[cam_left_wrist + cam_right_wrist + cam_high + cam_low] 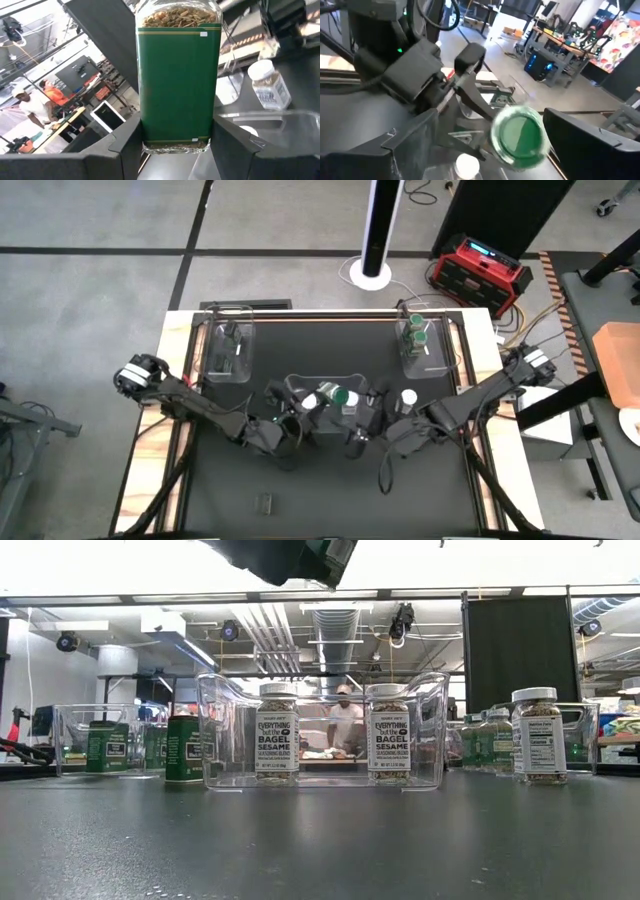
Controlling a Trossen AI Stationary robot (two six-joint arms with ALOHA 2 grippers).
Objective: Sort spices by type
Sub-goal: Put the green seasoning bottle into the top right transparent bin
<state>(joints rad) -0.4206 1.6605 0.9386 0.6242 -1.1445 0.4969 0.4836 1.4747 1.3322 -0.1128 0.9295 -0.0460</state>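
Observation:
My left gripper (312, 408) is shut on a spice jar with a green label (177, 75) and a green lid (517, 135), held above the clear centre bin (300, 385). Two white-lidded jars (277, 735) (390, 735) stand upright on that bin's floor. Another white-lidded jar (408, 398) stands on the table to the right of the bin. My right gripper (358, 438) is open at the bin's near right corner, with nothing between its fingers (570, 135). My left gripper pinches the green-labelled jar between its two fingers, which lie on opposite sides of the jar's body near its base (145, 135). The jar runs across the fingers, its lid end pointing up. It is lifted clear, above the centre bin.
A clear bin (230, 350) at the far left holds dark-lidded, green-labelled jars. A clear bin (420, 340) at the far right holds green-lidded jars. A small dark object (265, 502) lies near the front edge, where the mat is otherwise bare. A person stands in the room beyond the table.

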